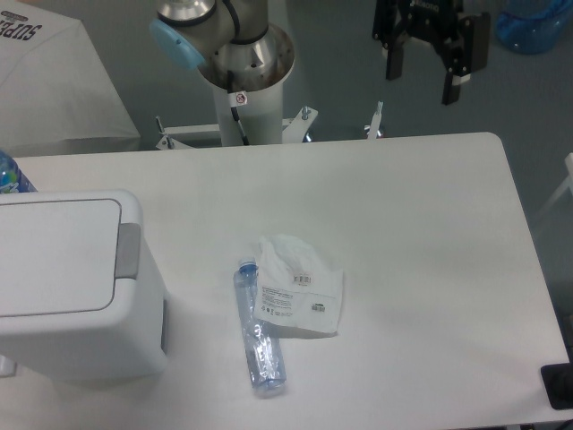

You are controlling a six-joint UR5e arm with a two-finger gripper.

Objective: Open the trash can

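Note:
The trash can (72,296) is a large white boxy bin at the left edge of the table, partly cut off by the frame. Its flat white lid (49,255) lies shut. A grey push-button tab (130,251) sits on the lid's right side. My gripper (423,73) hangs high at the back right, above the table's far edge and far from the bin. Its two black fingers point down with a wide gap between them, open and empty.
A clear plastic bottle (260,336) lies on its side in the table's middle, next to a crumpled white bag with a label (297,288). The arm's base column (246,81) stands behind the table. A blue bottle cap area (11,175) shows behind the bin.

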